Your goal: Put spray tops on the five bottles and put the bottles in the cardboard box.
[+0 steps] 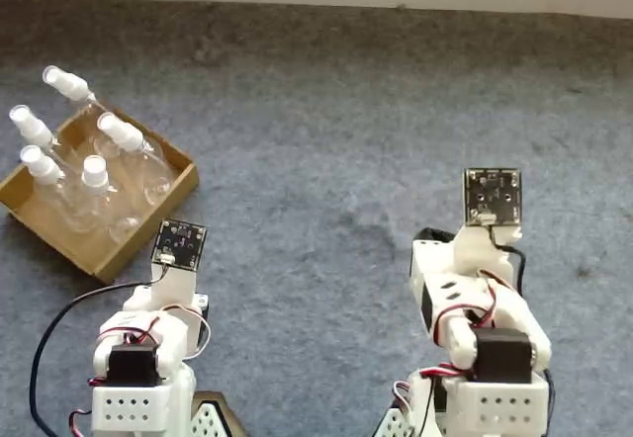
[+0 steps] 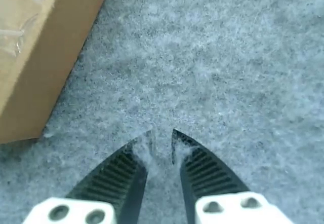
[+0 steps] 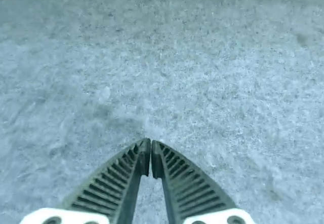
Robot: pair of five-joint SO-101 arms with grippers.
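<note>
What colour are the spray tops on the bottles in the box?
White spray tops, clearest in the high view.

Five clear bottles (image 1: pixel 148 172) (white spray tops (image 1: pixel 119 131) all fitted) lie slanted inside the open cardboard box (image 1: pixel 148 229), far left.

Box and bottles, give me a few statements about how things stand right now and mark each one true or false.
1. Five bottles lie in the box. True.
2. One bottle has no spray top. False: all five carry white tops.
3. The right gripper holds a bottle. False: it is shut on nothing, over bare mat.
4. The box is on the left gripper's side of the table. True: a corner of it shows in the left wrist view.
5. The left gripper is inside the box. False: it is over the mat beside the box, holding nothing.
</note>
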